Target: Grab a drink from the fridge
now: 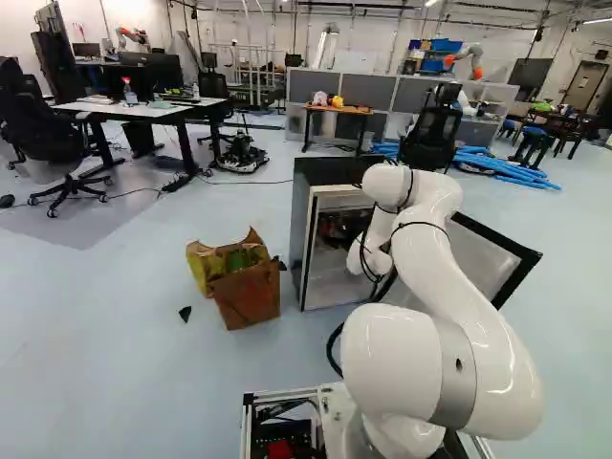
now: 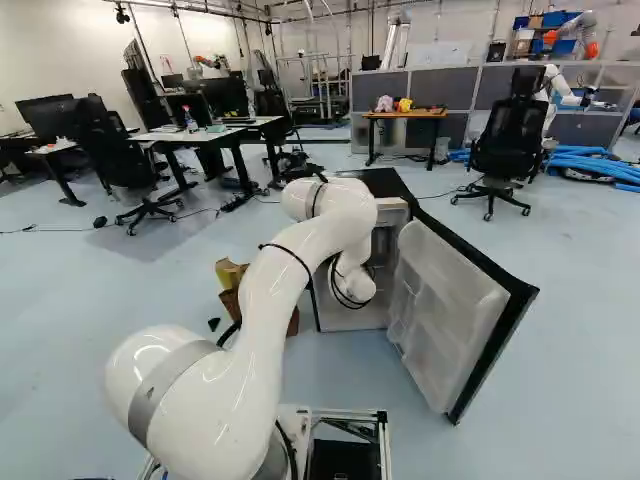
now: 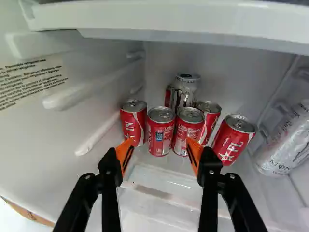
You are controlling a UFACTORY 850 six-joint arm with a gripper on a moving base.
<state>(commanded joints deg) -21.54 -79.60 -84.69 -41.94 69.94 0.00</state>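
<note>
Gripper (image 3: 160,148) stands wide open, facing red cans (image 3: 161,137) that bear white lettering (image 3: 231,150).

Robotics lab, with something of the office in it. White desk (image 1: 143,112), black swivel chair (image 1: 38,134) alongside, monitors (image 2: 226,95) past them. Grey partitions (image 1: 371,88) farther off; near them, another robot (image 1: 467,54) beside blue bins (image 1: 447,45). Blue tubes (image 1: 507,170) lie on the pale floor (image 1: 96,287). Metal rails (image 2: 185,9) overhead. Fridge (image 1: 325,170) stands well out in the room (odd company for swivel chairs).
</note>
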